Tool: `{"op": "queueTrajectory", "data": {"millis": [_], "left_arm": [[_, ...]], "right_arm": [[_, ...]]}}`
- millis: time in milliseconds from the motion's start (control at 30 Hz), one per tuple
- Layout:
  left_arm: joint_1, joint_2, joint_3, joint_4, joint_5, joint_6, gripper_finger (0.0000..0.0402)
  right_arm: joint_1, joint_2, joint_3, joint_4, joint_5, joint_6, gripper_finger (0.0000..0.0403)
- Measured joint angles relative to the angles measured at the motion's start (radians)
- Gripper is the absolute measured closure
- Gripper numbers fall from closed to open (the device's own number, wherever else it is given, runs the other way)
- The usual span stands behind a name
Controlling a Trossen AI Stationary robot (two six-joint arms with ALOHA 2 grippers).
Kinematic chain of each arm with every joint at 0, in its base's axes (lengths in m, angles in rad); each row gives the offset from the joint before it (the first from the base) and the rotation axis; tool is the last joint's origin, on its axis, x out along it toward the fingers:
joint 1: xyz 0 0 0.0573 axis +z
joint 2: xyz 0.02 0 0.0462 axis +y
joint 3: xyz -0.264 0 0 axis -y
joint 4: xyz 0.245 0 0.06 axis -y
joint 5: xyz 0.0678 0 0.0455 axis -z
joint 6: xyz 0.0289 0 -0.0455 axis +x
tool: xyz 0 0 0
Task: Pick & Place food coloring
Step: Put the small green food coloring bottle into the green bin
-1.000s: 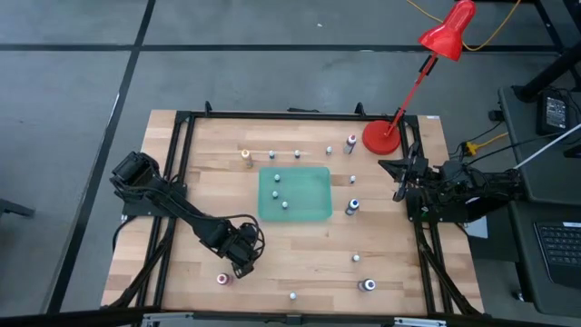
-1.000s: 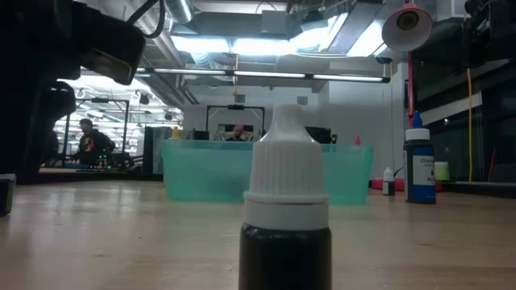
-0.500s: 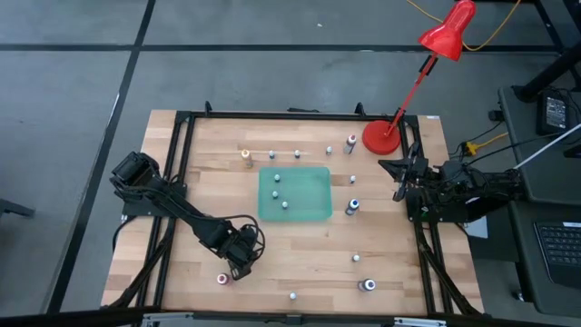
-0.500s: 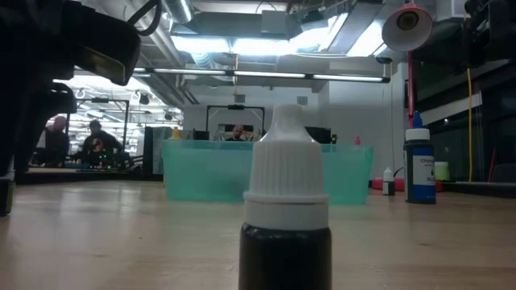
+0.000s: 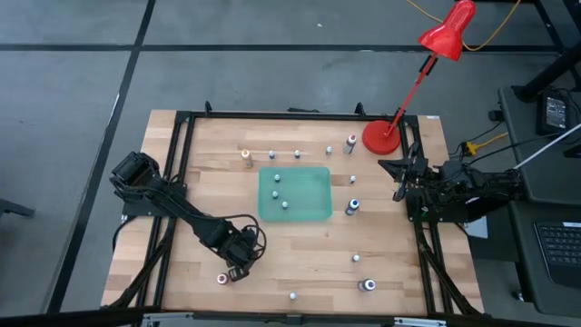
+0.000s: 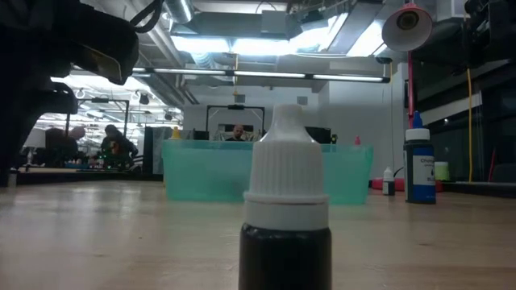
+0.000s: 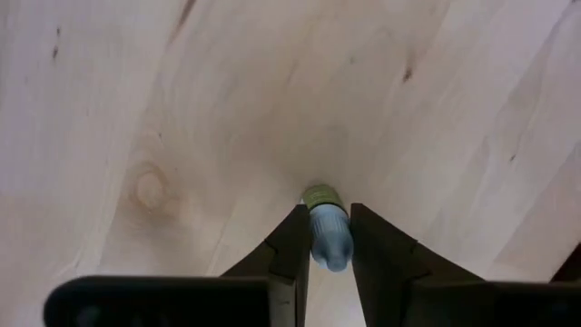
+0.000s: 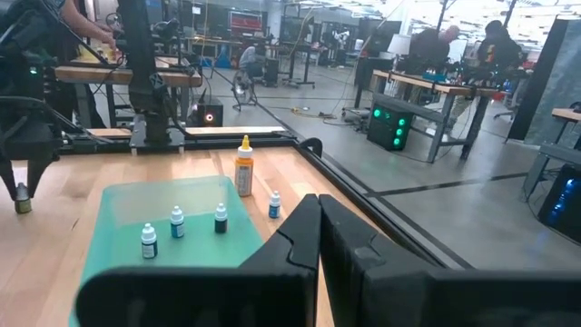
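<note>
Left gripper (image 7: 327, 238) low over the near-left of the wooden table (image 5: 200, 191), fingers pinching 1 small bottle (image 7: 328, 229) of food coloring. Right gripper (image 8: 317, 238) at the right edge, pressed together, holding nothing. Other bottles scattered about the boards; 3 upright in the green bin (image 5: 314, 196). Red desk lamp (image 5: 447, 34) at the far-right corner. Beyond: workbenches, people (image 8: 434, 43), ceiling lights.

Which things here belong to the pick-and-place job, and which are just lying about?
Part of the job:
- tiny white-capped food coloring bottles
- small bottle between the left gripper fingers
- green rectangular bin holding three bottles

Lying about:
- red desk lamp
- idle right gripper at the table's edge
</note>
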Motion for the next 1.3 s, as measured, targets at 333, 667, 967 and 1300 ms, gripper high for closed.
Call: {"op": "queueTrajectory", "data": {"millis": [333, 667, 967, 1300], "left_arm": [[0.059, -0.176, 0.131, -0.125, -0.153, 0.095, 0.0343], [0.175, -0.437, 0.186, -0.167, -0.22, 0.212, 0.0344], [0.338, -0.489, 0.206, -0.203, -0.13, 0.282, 0.0344], [0.546, -0.305, 0.394, -0.325, -0.058, 0.529, 0.0345]], "right_arm": [[0.0, 0.0, 0.0, -0.003, 0.002, 0.0, 0.0391], [0.0, 0.0, 0.0, -0.005, 0.003, 0.0, 0.0391], [0.0, 0.0, 0.0, -0.001, 0.002, 0.0, 0.0391], [0.0, 0.0, 0.0, 0.003, 0.0, 0.0, 0.0391]]}}
